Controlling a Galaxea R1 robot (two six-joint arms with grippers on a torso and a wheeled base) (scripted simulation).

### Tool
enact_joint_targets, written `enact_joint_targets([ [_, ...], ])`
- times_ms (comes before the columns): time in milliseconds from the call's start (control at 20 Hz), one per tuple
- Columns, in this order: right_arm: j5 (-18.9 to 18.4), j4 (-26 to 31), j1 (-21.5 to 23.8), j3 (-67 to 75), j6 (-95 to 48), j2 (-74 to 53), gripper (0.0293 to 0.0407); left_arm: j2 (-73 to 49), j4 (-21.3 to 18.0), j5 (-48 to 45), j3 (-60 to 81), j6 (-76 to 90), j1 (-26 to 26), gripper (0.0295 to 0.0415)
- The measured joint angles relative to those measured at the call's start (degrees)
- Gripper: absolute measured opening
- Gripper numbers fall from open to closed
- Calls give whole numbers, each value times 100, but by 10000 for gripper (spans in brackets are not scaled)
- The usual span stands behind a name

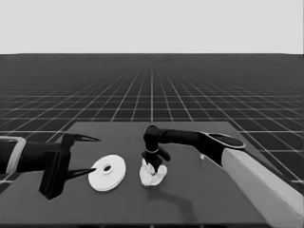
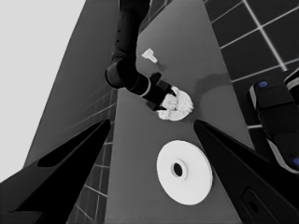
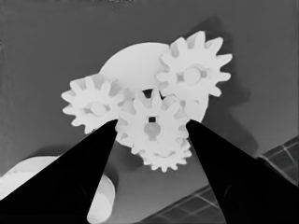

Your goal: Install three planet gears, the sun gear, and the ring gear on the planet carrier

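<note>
The right arm reaches in from the right of the head view, its pale grey part filling the lower right corner and its black forearm running level over the table before the wrist bends straight down. The right gripper [image 1: 153, 167] points at the table's middle, directly over the smaller round part [image 3: 135, 60]. In the right wrist view its fingers [image 3: 88, 163] stand apart on either side of the centre gear [image 3: 152, 127], close to its teeth, though I cannot tell whether they touch it.

Three gears sit on the smaller round part (its rim shows only behind them). The centre gear has a small square hole and is above its neighbours: one gear [image 3: 93, 108] on one side, one gear [image 3: 194, 74] farther across, and a third gear [image 3: 164, 156] mostly hidden beneath the centre one.

The larger round part [image 1: 108, 172] lies flat just beside this cluster, apart from it, with a small centre hole and a stepped rim.

The left arm waits at the table's left end, the left gripper [image 1: 83, 156] spread wide, one fingertip near the larger round part's edge.

A thin white piece [image 2: 149, 55] lies well beyond the cluster.
</note>
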Motion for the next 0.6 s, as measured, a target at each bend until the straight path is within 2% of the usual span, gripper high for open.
enact_joint_targets([
  [600,0,0,0,0,720,0,310,0,0,0,0,0,0,385],
])
